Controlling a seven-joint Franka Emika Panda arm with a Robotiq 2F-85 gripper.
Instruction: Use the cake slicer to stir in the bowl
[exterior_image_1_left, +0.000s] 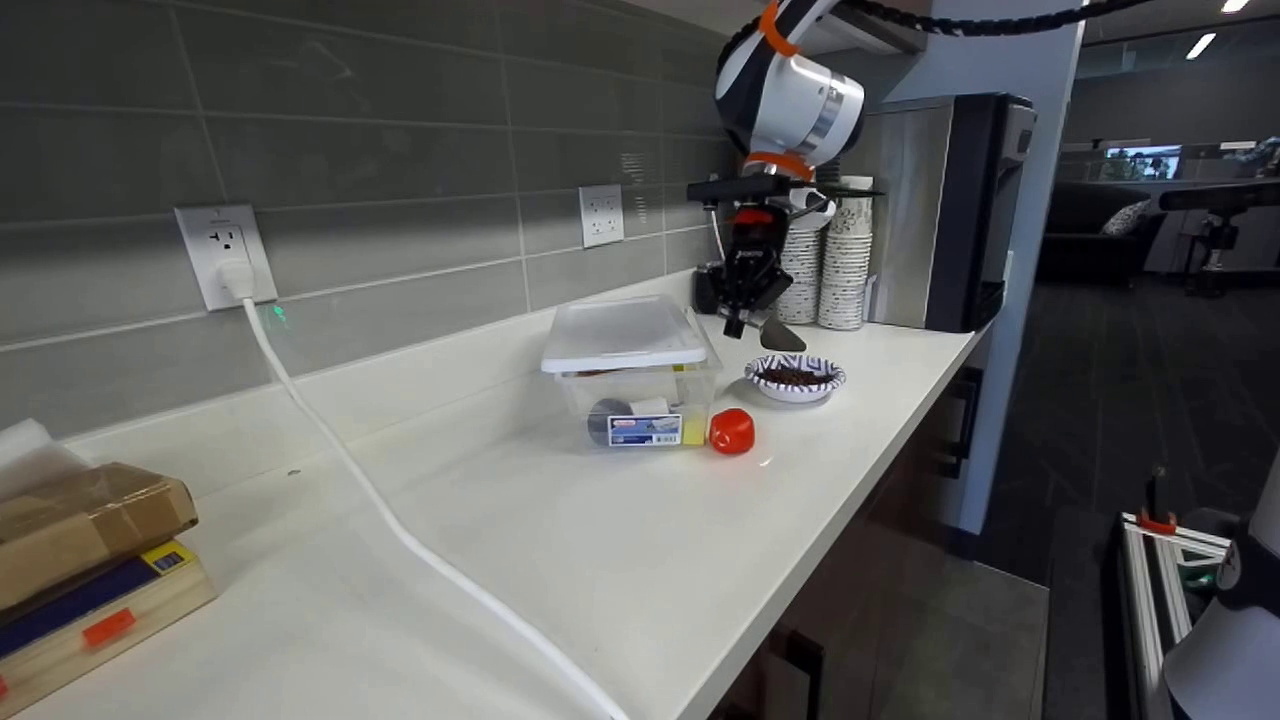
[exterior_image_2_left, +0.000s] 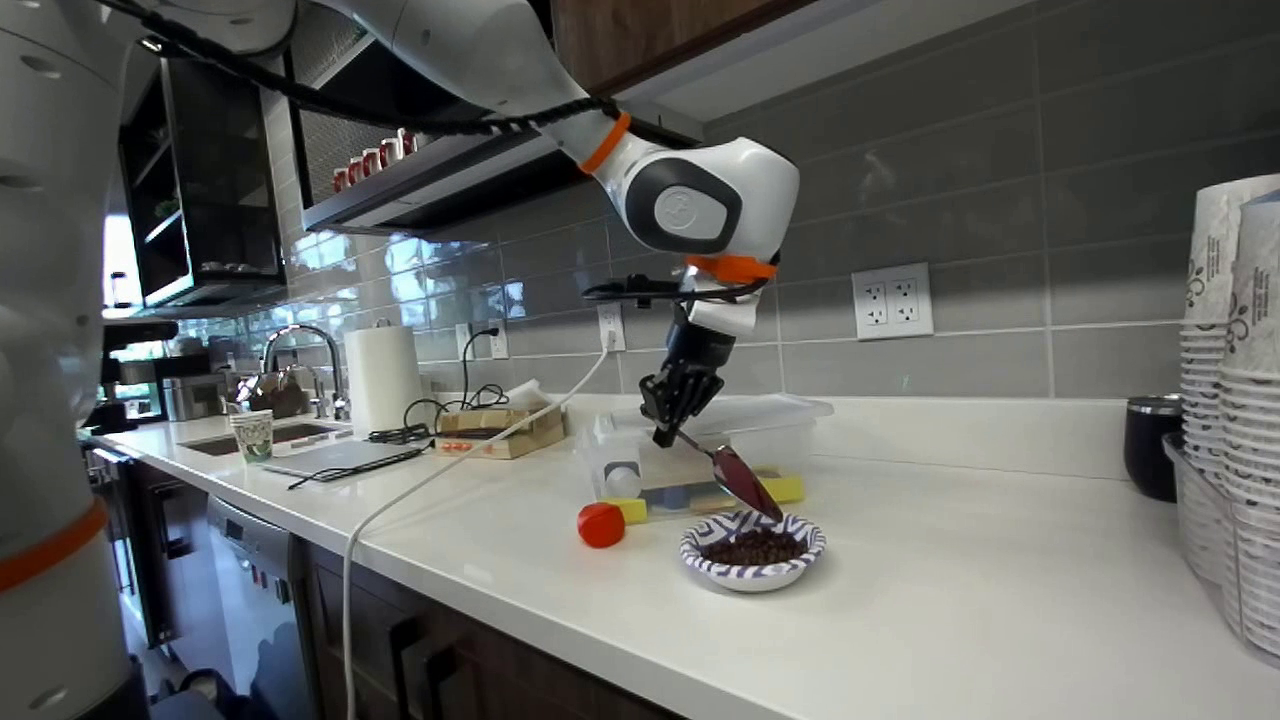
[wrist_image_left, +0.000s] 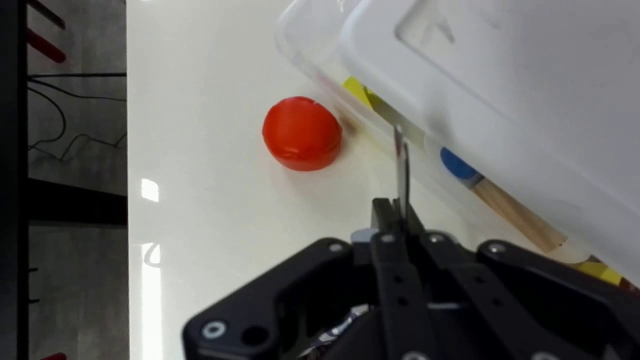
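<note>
My gripper (wrist_image_left: 395, 212) is shut on the cake slicer (wrist_image_left: 402, 172), whose thin metal handle sticks out past the fingertips in the wrist view. From the gripper (exterior_image_2_left: 665, 432), the blade of the cake slicer (exterior_image_2_left: 742, 482) slants down toward the bowl (exterior_image_2_left: 752, 578). Its tip overlaps the bowl's back rim in that exterior view. Elsewhere the blade of the cake slicer (exterior_image_1_left: 782, 337) shows a gap above the bowl (exterior_image_1_left: 795, 394). Dark brown bits lie inside the bowl, which has a patterned rim. Only a sliver of the bowl (wrist_image_left: 337, 329) appears behind the gripper in the wrist view.
A translucent lidded box (exterior_image_1_left: 640, 350) stands against the wall beside the bowl. The red ball (wrist_image_left: 301, 132) sits by its front corner. Stacked paper cups (exterior_image_1_left: 845, 270) and a steel machine (exterior_image_1_left: 915, 210) stand farther along. A white cable (exterior_image_1_left: 430, 555) crosses the counter.
</note>
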